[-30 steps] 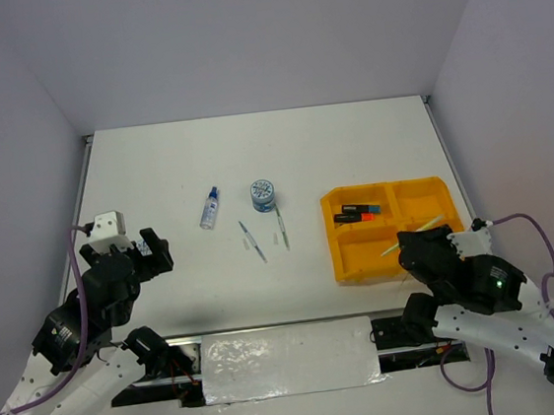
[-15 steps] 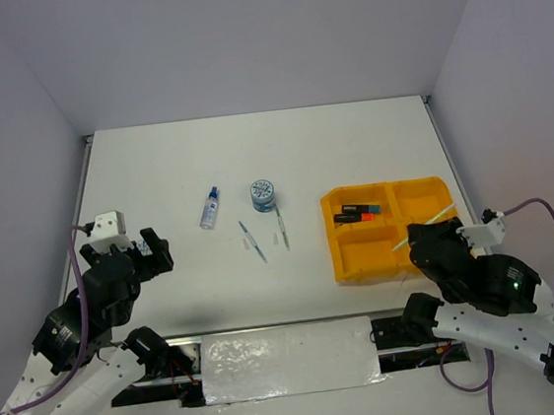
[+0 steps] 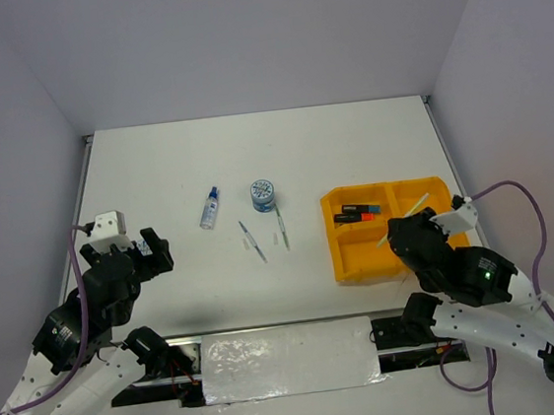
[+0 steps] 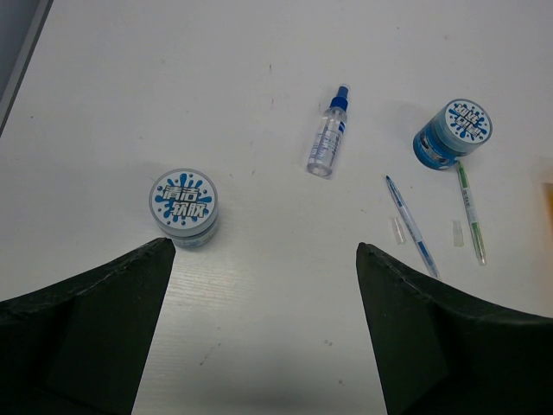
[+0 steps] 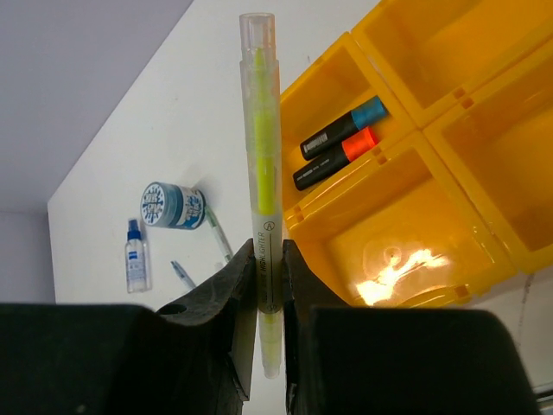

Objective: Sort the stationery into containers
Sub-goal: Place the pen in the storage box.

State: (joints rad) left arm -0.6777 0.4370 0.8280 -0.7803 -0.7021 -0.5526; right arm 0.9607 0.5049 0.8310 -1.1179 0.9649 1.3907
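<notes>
My right gripper (image 5: 268, 259) is shut on a clear highlighter with a yellow-green core (image 5: 263, 164), held slanted between the jaws above the orange-yellow tray (image 5: 406, 143). From above, that gripper (image 3: 406, 234) hovers over the tray's (image 3: 334, 251) near-left compartment. Two black highlighters, one blue-capped (image 5: 346, 128) and one orange-capped (image 5: 335, 160), lie in the back-left compartment. On the table lie a clear bottle (image 4: 327, 138), a blue-white pot (image 4: 453, 131), a second pot (image 4: 184, 206), a blue pen (image 4: 412, 226) and a green pen (image 4: 470, 212). My left gripper (image 4: 263, 251) is open above bare table.
The bottle (image 3: 210, 208), pot (image 3: 264, 194) and two pens (image 3: 252, 240) sit mid-table, left of the tray. Grey walls close in the white table on three sides. A silvery sheet (image 3: 288, 358) lies at the near edge between the arm bases.
My right arm has shifted left and slightly back over the tray, still holding the highlighter. The left arm has not moved.
</notes>
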